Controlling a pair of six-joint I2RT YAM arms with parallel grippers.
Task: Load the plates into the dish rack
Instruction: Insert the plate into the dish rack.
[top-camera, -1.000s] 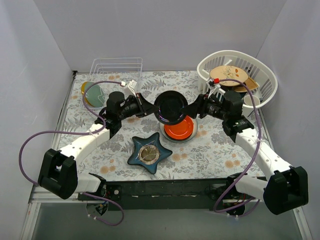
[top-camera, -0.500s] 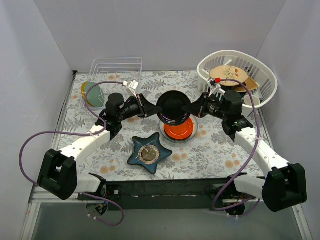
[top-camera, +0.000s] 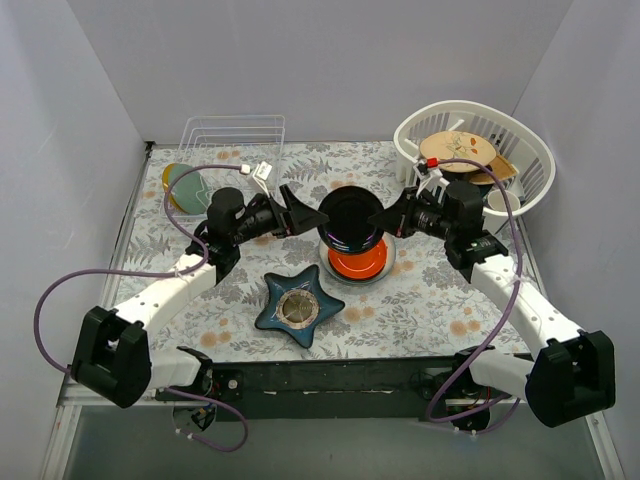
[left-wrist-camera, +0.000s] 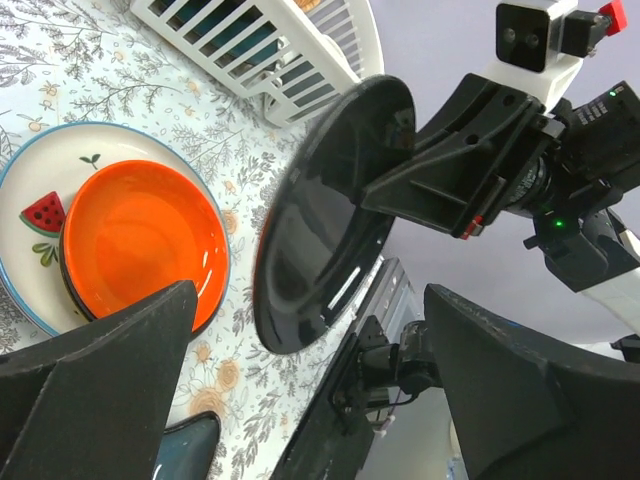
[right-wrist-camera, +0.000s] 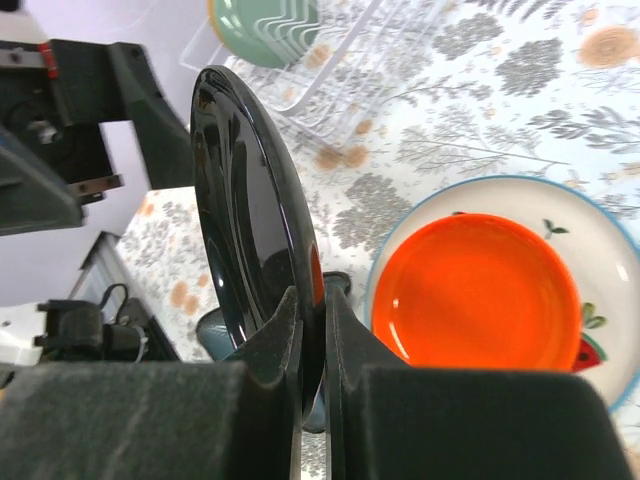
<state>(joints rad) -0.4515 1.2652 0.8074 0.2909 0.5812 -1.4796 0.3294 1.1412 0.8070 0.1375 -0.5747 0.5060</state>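
The black plate (top-camera: 350, 222) stands nearly on edge over the middle of the table, its glossy face turned toward the top camera; the right gripper (top-camera: 378, 220) has its jaws pinched narrow on the plate's right rim, and the right wrist view shows the two fingers (right-wrist-camera: 275, 340) clamped either side of that rim. The left gripper (top-camera: 298, 212) sits just beside the plate's left rim with its jaws spread wide, holding nothing. Below the black plate lies an orange-red plate (top-camera: 358, 262), stacked on a white plate (right-wrist-camera: 560, 215) with a blue rim and a watermelon slice painted on it; whether the black plate's lower edge touches the orange one is hard to tell from these angles. The dish rack (top-camera: 232, 135) stands at the far left corner; a teal-green plate (top-camera: 188, 190) and a yellow plate (top-camera: 168, 178) stand upright at its left end. A dark blue star-shaped dish (top-camera: 298, 305) lies near the arms' bases; a white basket (top-camera: 520, 140) with dishes sits at the far right.
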